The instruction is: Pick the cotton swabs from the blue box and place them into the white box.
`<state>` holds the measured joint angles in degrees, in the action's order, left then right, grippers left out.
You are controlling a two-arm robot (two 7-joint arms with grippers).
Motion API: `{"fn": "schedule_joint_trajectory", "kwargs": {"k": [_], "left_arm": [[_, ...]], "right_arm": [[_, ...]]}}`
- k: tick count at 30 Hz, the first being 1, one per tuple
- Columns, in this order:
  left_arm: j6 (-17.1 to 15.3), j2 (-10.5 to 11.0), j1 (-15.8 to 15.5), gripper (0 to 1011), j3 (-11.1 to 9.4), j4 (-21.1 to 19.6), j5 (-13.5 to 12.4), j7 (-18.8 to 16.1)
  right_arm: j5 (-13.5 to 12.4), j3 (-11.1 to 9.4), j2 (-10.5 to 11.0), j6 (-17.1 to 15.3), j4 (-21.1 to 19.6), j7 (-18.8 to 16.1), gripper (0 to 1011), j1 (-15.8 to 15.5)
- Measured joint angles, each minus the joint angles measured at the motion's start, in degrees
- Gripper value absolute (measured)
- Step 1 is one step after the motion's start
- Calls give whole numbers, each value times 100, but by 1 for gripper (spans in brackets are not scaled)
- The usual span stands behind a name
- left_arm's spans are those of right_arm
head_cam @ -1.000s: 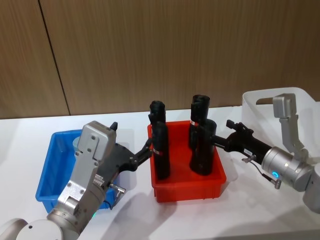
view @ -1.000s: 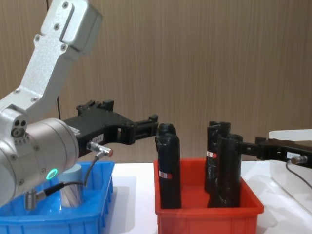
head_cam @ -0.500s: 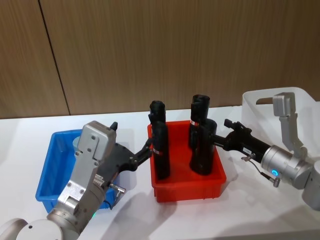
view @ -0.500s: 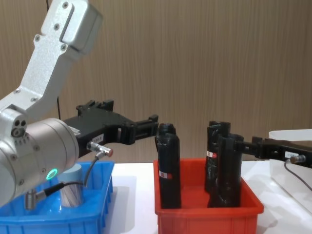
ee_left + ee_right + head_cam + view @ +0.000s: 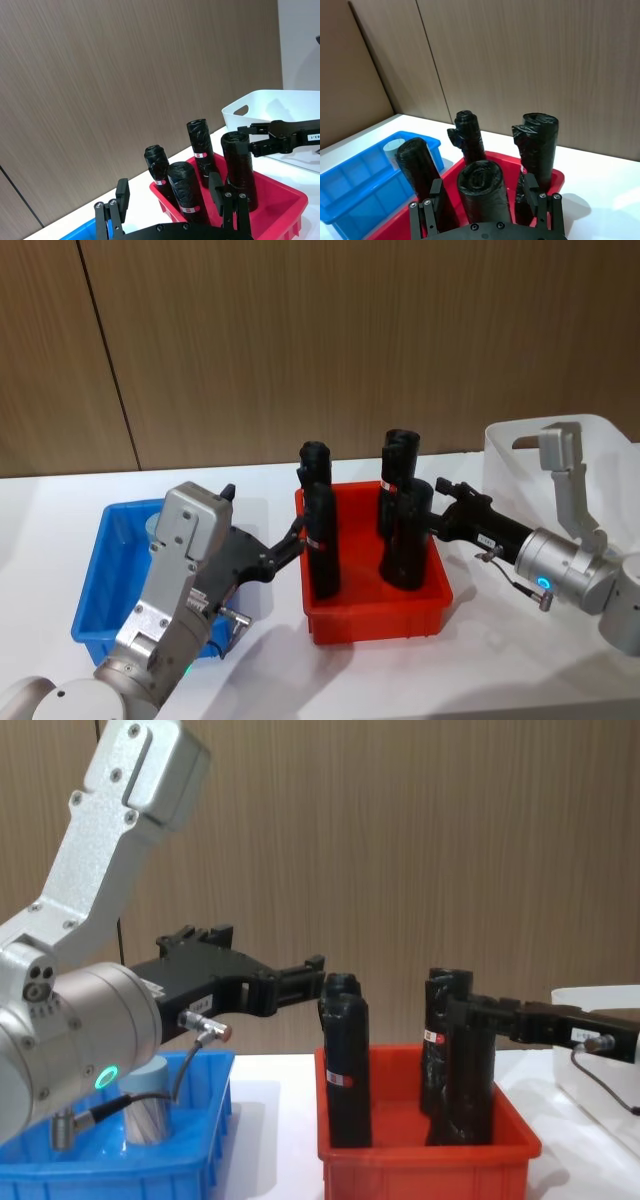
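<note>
Head view: the red bin (image 5: 375, 618) sits mid-table and serves as the landmark. The blue box (image 5: 95, 590) lies to its left, the white box (image 5: 500, 450) well off to its right and farther back. Four black rolls (image 5: 321, 540) stand upright in the red bin. The left gripper (image 5: 292, 540) hangs over the gap between the blue box and the red bin, its tips just beside the left front roll. The right gripper (image 5: 440, 508) reaches in from the red bin's right side, up against the right front roll (image 5: 406, 538).

Left wrist view: the left gripper's fingers (image 5: 122, 194) stand wide apart with nothing between them, and the red bin (image 5: 280, 200) with its rolls lies beyond.

Right wrist view: the right gripper's fingers (image 5: 436, 192) are spread wide, one on each side of the nearest roll (image 5: 482, 190); whether they press it I cannot tell. A cotton swabs tub (image 5: 393, 147) stands in the blue box (image 5: 355, 185), to the left of the red bin.

Chest view: the cotton swabs tub (image 5: 148, 1105) stands upright in the blue box (image 5: 150, 1170), left of the red bin (image 5: 420, 1165).
</note>
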<state>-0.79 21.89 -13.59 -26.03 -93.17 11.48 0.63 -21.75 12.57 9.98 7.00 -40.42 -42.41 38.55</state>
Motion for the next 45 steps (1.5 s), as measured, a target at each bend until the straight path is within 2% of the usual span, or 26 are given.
{"fn": "schedule_joint_trajectory", "kwargs": {"k": [13,19,25,34,42,45], "left_arm": [[0,0,0,1004,0,0,0,0],[0,0,0,1004,0,0,0,0],[0,0,0,1004,0,0,0,0],[0,0,0,1004,0,0,0,0],[0,0,0,1004,0,0,0,0],[0,0,0,1004,0,0,0,0]], "right_arm": [[1,119,-98,115,396,-211,1002,238],[41,191,-169,223,706,-252,981,403],[60,232,-219,326,939,-266,835,524],[91,270,-265,441,1162,-273,542,642],[92,274,-247,424,974,-227,485,570],[85,265,-200,348,662,-147,453,439]]}}
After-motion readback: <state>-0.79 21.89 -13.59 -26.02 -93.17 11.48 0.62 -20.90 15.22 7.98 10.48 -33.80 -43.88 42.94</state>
